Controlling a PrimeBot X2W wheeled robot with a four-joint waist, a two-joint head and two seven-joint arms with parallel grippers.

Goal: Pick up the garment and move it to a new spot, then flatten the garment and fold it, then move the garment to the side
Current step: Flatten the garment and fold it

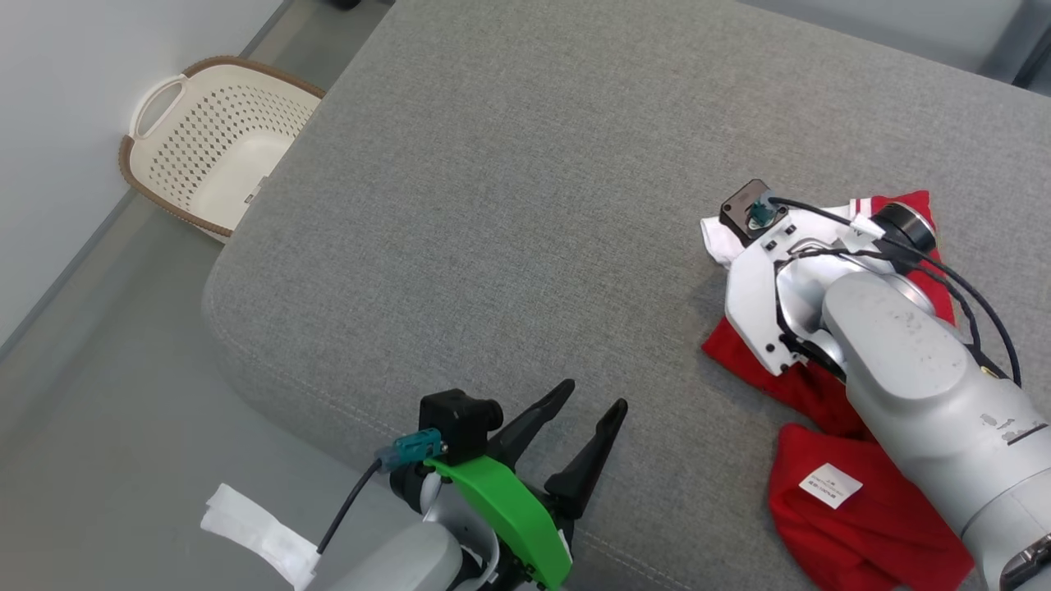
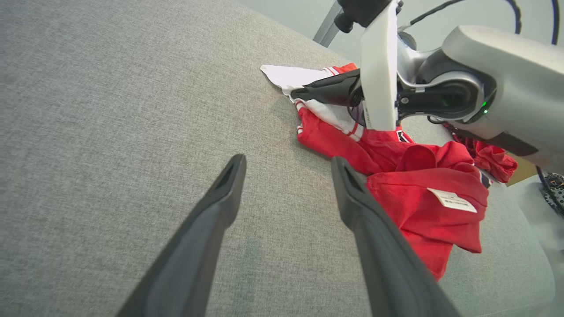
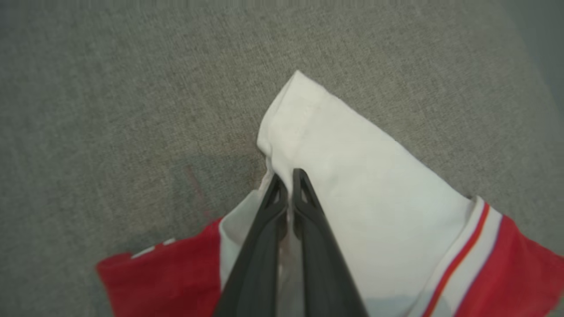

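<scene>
The garment (image 1: 854,509) is red with a white sleeve and lies crumpled at the right of the grey cushion (image 1: 509,205). A white label shows on its near red fold (image 2: 451,200). My right gripper (image 3: 287,176) is shut on a pinch of the white sleeve (image 3: 365,176) near its cuff edge. In the left wrist view that gripper's dark fingers (image 2: 317,92) reach onto the white cloth. In the head view its pale wrist (image 1: 764,279) covers the pinch. My left gripper (image 1: 593,394) stands open over bare cushion, left of the garment (image 2: 423,193), nothing between its fingers (image 2: 229,185).
A cream laundry basket (image 1: 218,139) stands on the floor beyond the cushion's left edge. A white strip of cloth or tape (image 1: 259,529) hangs by my left arm. The cushion's rounded front-left corner (image 1: 226,279) drops to the grey floor.
</scene>
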